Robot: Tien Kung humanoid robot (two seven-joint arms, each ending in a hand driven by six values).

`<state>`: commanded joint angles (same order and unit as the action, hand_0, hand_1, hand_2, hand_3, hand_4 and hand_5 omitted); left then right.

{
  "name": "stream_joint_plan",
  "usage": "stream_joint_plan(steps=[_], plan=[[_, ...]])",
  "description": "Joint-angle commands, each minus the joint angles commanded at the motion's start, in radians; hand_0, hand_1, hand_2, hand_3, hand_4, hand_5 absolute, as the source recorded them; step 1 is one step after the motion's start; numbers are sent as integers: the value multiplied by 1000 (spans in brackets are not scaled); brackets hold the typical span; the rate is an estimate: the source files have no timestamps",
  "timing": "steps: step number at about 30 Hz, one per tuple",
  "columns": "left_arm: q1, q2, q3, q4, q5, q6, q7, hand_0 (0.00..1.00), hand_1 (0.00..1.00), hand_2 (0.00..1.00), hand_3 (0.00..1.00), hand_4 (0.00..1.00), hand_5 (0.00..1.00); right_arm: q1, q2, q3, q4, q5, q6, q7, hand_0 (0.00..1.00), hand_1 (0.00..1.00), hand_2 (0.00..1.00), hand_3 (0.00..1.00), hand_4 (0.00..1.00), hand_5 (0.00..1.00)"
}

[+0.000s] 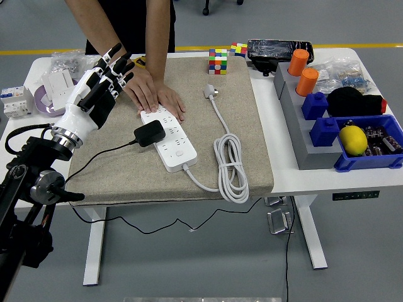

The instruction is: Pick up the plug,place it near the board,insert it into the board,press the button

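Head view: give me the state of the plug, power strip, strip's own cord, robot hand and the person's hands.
Black plug: seated in the strip, released.
Power strip: flat on the mat, held down at its far end.
White cord: coiled, its plug end lying loose.
Left hand: raised clear of the strip, fingers spread, holding nothing.
Person's hands: pressing on the strip.

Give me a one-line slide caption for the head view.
Left hand open above the mat, black plug seated in the power strip, a person's hand steadying its far end.

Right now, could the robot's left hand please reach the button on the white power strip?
Probably yes: the left hand is open beside the white power strip, the button's end lies uncovered; the person's hand presses the far end.
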<state>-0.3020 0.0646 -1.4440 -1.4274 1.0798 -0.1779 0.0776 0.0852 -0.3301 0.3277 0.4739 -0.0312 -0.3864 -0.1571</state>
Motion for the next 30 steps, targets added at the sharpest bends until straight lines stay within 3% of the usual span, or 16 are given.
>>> stream_joint_plan(steps=[8,14,16,22,26,27,30], plan=[[-60,40,76,35,332,-78,-24,998,998,998,998,998,454,5,-1,5,0,1,1,0,880,828,807,829,998,998],[-100,51,140,100,583,-128,-40,998,998,998,998,998,434,6,1,10,0,2,2,2,879,827,807,829,998,998],[-108,52,156,124,668,-136,-43,998,998,978,954,998,418,9,0,10,0,1,2,2,879,827,806,829,998,998],[-132,47,180,218,921,-100,-66,998,998,975,946,998,414,16,-3,11,1,2,1,2,879,827,805,828,998,998],[-152,35,179,296,1091,-29,-81,998,998,975,946,998,414,17,-4,11,1,2,2,1,879,827,805,828,998,998],[-154,32,178,308,1122,-14,-81,941,962,918,907,998,418,17,-4,11,1,2,2,1,879,827,805,829,998,998],[-161,23,173,345,1179,22,-71,941,962,918,907,998,418,17,-3,13,1,2,2,2,879,827,805,829,998,998]])
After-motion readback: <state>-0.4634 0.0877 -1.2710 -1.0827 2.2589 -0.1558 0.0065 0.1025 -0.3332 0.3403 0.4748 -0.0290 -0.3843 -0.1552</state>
